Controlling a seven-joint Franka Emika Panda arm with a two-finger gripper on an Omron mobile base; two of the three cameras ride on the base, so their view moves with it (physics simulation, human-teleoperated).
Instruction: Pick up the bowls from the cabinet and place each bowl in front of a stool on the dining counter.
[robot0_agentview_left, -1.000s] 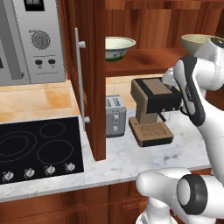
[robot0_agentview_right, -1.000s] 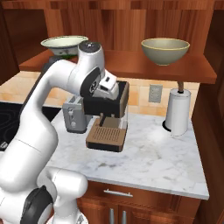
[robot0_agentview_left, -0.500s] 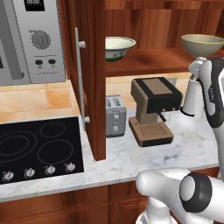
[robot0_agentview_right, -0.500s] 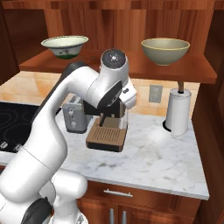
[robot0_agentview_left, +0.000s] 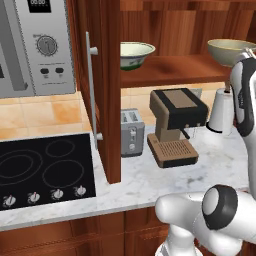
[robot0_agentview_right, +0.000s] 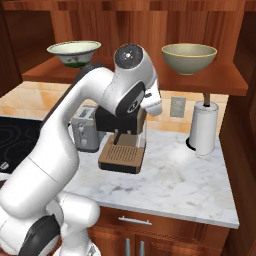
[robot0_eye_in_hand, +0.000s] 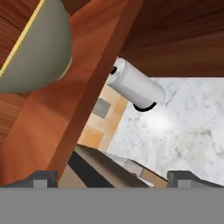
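The beige-olive bowl (robot0_agentview_right: 189, 57) sits upright on the open cabinet shelf (robot0_agentview_right: 150, 80), toward its right end, and the white bowl with the green rim (robot0_agentview_right: 74, 53) stands well apart from it at the left end of the same shelf. Through the hand camera the beige-olive bowl (robot0_eye_in_hand: 33, 48) looms at about ten o'clock, with the shelf edge running diagonally below it. The gripper (robot0_eye_in_hand: 112, 177) has its jaws spread wide with nothing between them; only the two tips show, so I can't quite tell how far short of the bowl they are. Beneath the shelf, on the marble worktop (robot0_agentview_right: 180, 185), stand a paper towel roll (robot0_agentview_right: 202, 127), a coffee machine (robot0_agentview_left: 175, 125) and a toaster (robot0_agentview_left: 131, 132). The hand looks rolled and low; coming in like this, a finger could strike the shelf edge or push the bowl back
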